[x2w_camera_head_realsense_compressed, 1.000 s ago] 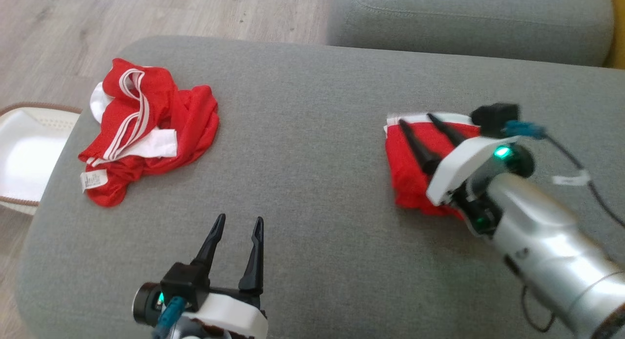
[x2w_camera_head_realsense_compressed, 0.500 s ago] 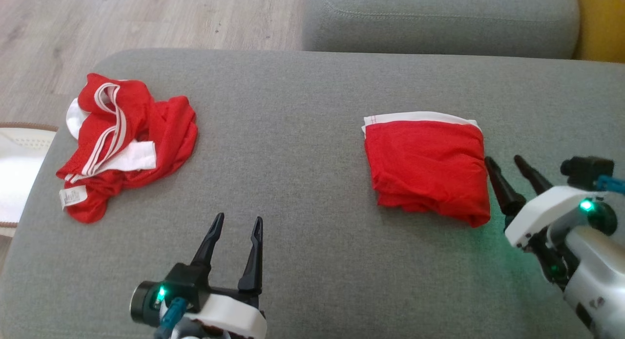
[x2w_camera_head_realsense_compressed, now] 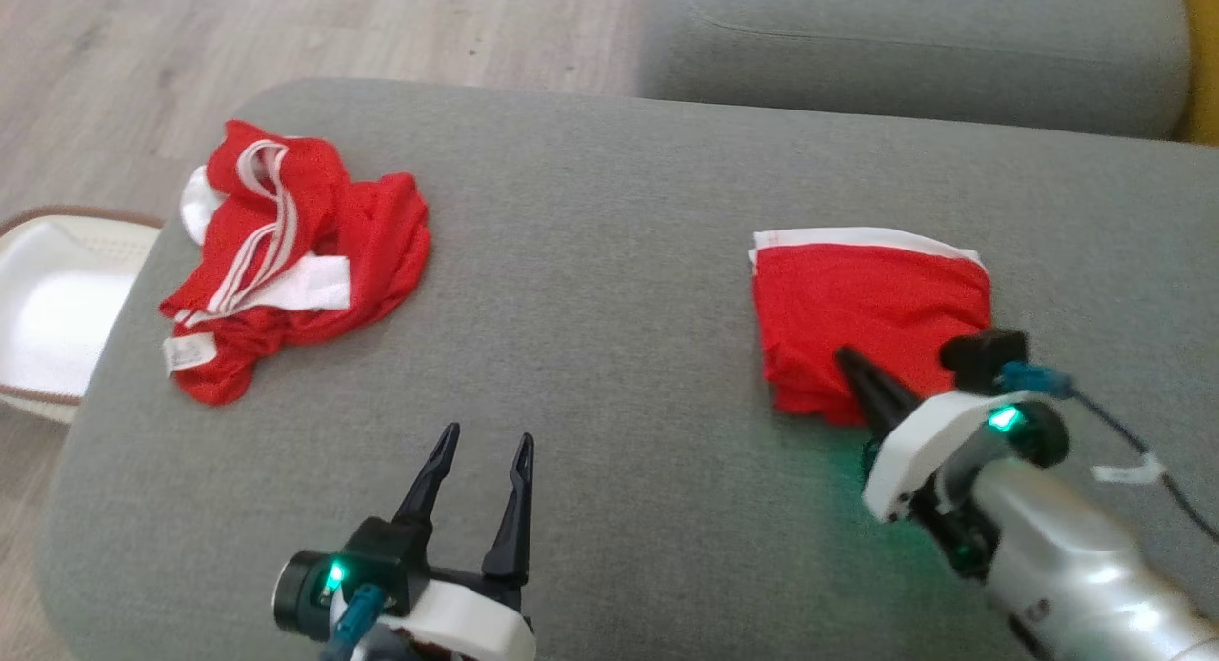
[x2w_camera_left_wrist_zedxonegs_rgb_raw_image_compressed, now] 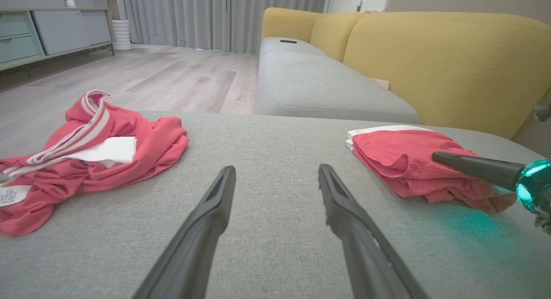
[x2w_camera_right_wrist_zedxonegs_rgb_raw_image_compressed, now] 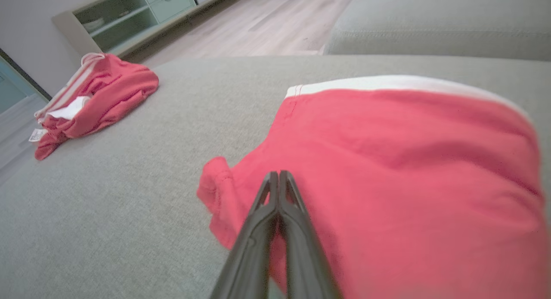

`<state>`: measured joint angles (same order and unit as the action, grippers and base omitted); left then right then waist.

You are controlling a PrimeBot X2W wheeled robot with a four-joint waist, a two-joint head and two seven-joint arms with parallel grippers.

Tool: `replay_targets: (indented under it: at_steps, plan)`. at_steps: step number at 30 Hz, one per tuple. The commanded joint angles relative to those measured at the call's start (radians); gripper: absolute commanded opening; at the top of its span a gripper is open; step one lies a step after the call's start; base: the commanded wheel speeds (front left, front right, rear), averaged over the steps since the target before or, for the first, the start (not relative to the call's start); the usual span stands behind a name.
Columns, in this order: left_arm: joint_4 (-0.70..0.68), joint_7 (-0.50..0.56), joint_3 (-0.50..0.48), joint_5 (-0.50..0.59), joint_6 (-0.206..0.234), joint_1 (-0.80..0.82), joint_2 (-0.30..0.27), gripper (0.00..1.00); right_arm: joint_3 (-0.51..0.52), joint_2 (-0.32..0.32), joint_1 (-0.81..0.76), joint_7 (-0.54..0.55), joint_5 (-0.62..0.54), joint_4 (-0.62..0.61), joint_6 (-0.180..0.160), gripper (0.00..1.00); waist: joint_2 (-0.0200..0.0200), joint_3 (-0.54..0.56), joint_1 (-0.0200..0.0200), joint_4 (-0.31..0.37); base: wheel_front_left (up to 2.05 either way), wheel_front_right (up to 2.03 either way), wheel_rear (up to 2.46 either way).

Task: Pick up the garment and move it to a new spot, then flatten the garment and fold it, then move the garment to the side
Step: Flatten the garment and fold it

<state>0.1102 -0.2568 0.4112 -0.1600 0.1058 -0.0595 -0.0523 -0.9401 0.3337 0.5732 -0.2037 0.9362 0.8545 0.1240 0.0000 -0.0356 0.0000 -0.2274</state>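
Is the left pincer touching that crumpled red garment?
Apart. The head view shows bare grey cushion between the left pincer and the crumpled garment; the left wrist view shows the same gap.

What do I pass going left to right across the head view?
white basket → crumpled red garment → left hand → folded red garment

Head camera high, looking down on cushion (x2w_camera_head_realsense_compressed: 609,261); wrist cameras low, near surface; all share folded garment (x2w_camera_head_realsense_compressed: 871,299).
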Motion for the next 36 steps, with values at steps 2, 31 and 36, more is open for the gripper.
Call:
replay_targets:
  at_steps: [2,31,36]
  plan:
    - [-0.021,-0.005,-0.024,-0.003,0.0,0.037,0.002,1.0,-0.017,-0.038,0.013,-0.01,-0.002,0.022,0.007,0.0,0.0,0.008,0.0,-0.031,0.0,0.0,0.0]
    - [-0.114,-0.005,-0.25,0.025,0.03,-0.205,0.002,1.0,0.537,-0.115,-0.487,-0.058,-0.487,-0.392,0.007,1.0,0.0,0.202,0.0,0.19,0.0,0.0,0.0]
    - [-0.135,-0.005,-0.281,0.048,0.031,-0.257,0.002,1.0,0.636,-0.146,-0.57,-0.058,-0.582,-0.478,0.007,1.0,0.0,0.23,0.0,0.226,0.0,0.0,0.0]
